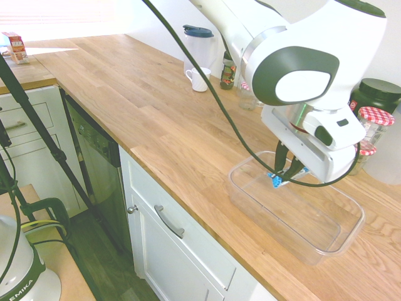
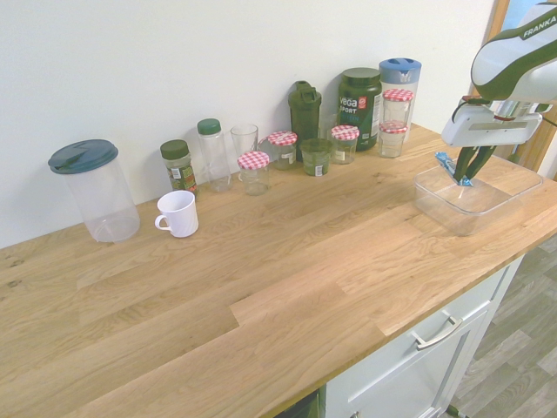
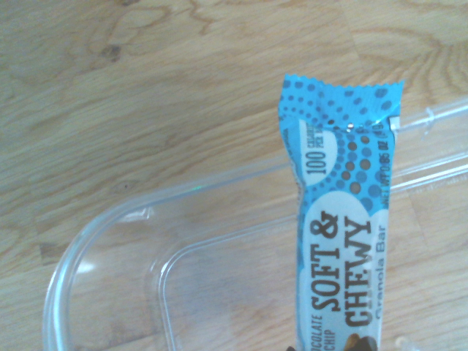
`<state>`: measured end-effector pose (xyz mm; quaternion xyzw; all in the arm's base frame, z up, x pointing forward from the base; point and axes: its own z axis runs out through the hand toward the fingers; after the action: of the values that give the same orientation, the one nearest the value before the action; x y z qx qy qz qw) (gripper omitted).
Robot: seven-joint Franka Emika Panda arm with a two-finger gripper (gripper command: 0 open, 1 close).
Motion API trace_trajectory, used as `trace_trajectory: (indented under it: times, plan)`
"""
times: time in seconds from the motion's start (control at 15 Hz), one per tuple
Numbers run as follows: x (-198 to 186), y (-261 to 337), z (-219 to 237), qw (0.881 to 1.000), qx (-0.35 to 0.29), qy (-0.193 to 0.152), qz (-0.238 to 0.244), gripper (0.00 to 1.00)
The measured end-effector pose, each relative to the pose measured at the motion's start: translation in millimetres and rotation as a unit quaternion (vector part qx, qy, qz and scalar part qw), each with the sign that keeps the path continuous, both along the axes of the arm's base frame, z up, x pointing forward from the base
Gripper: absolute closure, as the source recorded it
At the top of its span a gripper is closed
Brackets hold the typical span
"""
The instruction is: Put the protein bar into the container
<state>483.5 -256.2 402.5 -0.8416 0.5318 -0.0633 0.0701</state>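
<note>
- Blue-and-white granola bar [image 3: 340, 219], printed "Soft & Chewy", is pinched between the closed fingertips of the gripper [image 2: 466, 178].
- Bar and fingertips are over the clear plastic tub [image 2: 470, 209], at its wall-side part.
- Red-checked-lid jars [image 2: 393, 126], two stacked, stand near the tub, beside a dark green Vega Sport canister [image 2: 359, 109].
- Farther along the wooden countertop [image 2: 235, 279] sits a white mug [image 2: 178, 214].
</note>
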Motion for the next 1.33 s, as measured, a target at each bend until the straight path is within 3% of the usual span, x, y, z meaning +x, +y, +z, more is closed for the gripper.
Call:
trace_trajectory:
  times: [0.73, 0.8, 1.33]
  plan:
    - [0.7, -27.2, -51.8, 0.999, 0.017, 0.028, 0.0, 1.0]
    - [-0.3, -29.7, -54.0, 0.999, 0.018, 0.028, -0.002, 0.0]
    - [-2.5, -33.1, -54.8, 0.999, 0.02, 0.028, -0.006, 0.0]
